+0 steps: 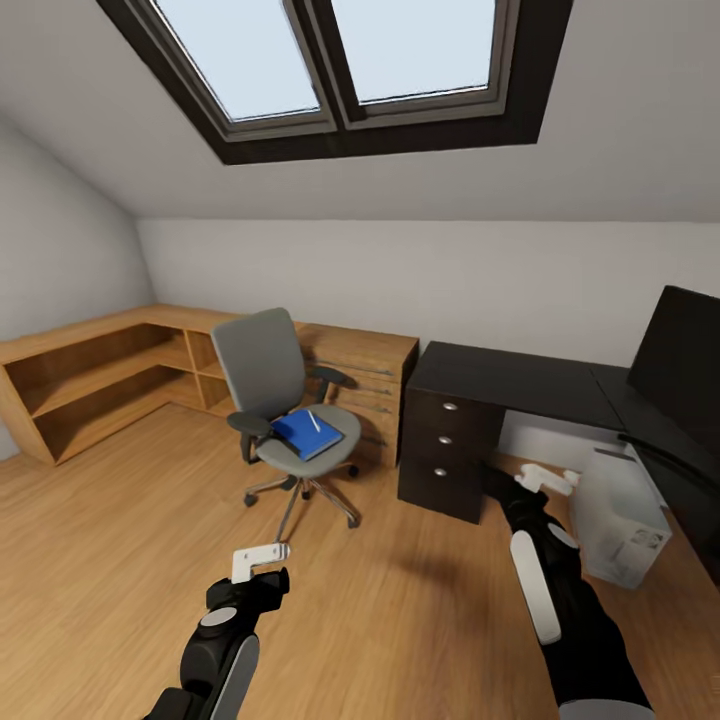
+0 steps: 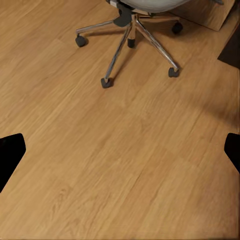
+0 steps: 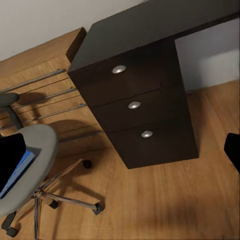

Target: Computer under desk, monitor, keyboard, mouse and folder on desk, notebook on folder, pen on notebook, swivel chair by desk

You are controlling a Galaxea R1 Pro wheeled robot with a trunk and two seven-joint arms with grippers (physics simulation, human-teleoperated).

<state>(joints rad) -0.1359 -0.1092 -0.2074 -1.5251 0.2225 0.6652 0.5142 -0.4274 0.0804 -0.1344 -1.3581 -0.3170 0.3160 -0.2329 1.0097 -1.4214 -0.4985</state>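
Right now the blue folder (image 1: pixel 306 434) lies on the grey seat of the swivel chair (image 1: pixel 268 383), with the thin white pen (image 1: pixel 314 421) resting across its top; whether a notebook sits between them cannot be told. The chair stands on the light wood floor (image 1: pixel 120 540) in front of low wooden shelving (image 1: pixel 90 375), apart from the black three-drawer unit (image 1: pixel 445 440) that carries one end of the glossy black surface (image 1: pixel 510 375). Farther along that surface the black monitor (image 1: pixel 682 360) stands at the edge of the head view, and below it the pale computer tower (image 1: pixel 622 512) rests on the floor. Both arms hang low over the bare floor, touching nothing. The left hand (image 1: pixel 261 557) shows its fingers spread wide in its wrist view, pinching nothing, and the right hand (image 1: pixel 546 479) likewise looks spread and empty. A dark-framed skylight (image 1: pixel 335 65) sits in the sloped ceiling above.
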